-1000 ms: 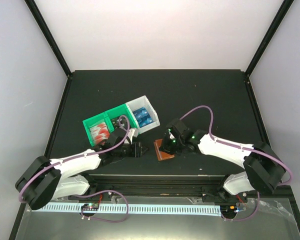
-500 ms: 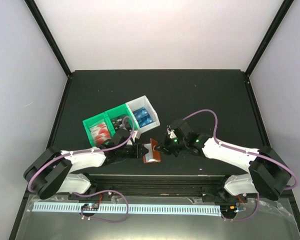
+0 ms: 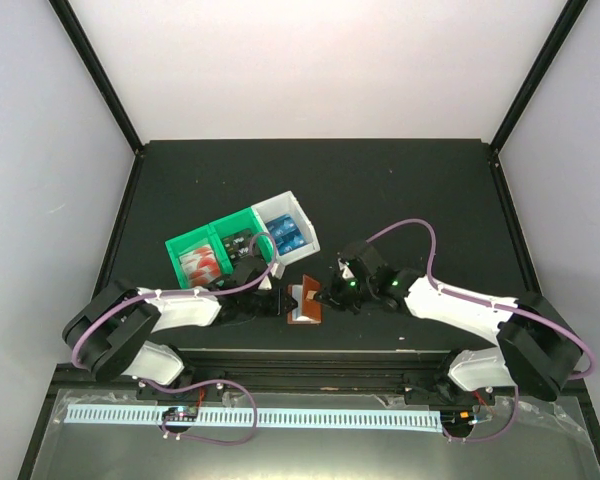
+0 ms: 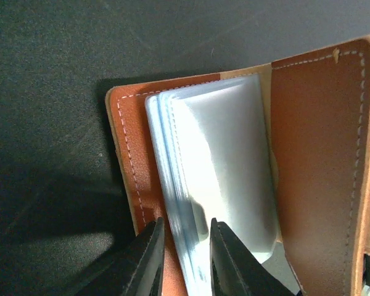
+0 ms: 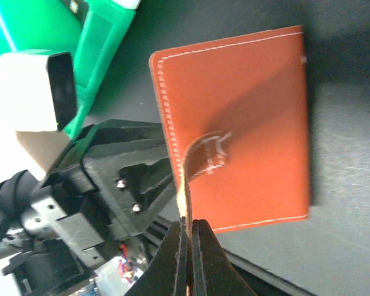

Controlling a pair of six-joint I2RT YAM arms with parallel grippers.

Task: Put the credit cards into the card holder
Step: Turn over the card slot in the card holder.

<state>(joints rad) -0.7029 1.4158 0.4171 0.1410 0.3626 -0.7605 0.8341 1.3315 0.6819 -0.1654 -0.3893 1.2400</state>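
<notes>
Left hand [image 4: 185, 227] astride card holder [image 4: 314, 154] sleeve edge

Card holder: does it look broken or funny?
Not broken. The card holder is just held open: the right gripper pinches its strap, the left gripper is still part open around the edge of its clear pockets. Nothing else stands out.
</notes>
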